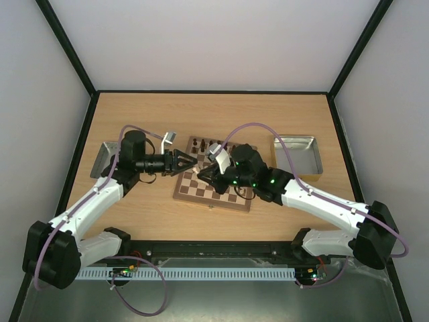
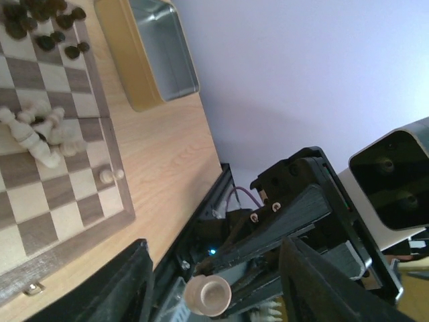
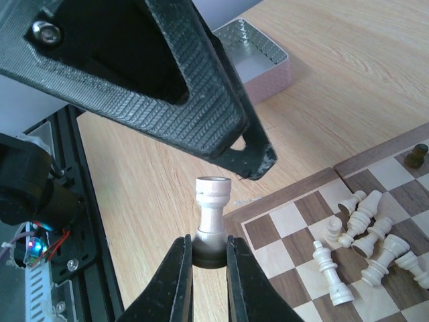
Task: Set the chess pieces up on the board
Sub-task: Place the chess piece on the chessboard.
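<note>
My right gripper point(image 3: 209, 238) is shut on the base of a cream rook point(image 3: 212, 208) and holds it on its side in the air over the board's left edge. My left gripper point(image 2: 214, 258) is open. Its fingers point(image 3: 167, 87) reach in beside the rook's top without touching it, and the rook's top point(image 2: 208, 295) shows between them. In the top view both grippers point(image 1: 190, 163) point(image 1: 201, 172) meet above the board point(image 1: 194, 192). Several cream pieces point(image 3: 362, 235) lie toppled on the board. Dark pieces point(image 2: 40, 20) cluster at its far end.
A grey metal tray point(image 1: 296, 155) stands right of the board and another point(image 1: 104, 157) stands left of it, behind my left arm. One cream pawn point(image 2: 110, 176) lies at the board's border. The black rail point(image 3: 74, 221) runs along the near table edge.
</note>
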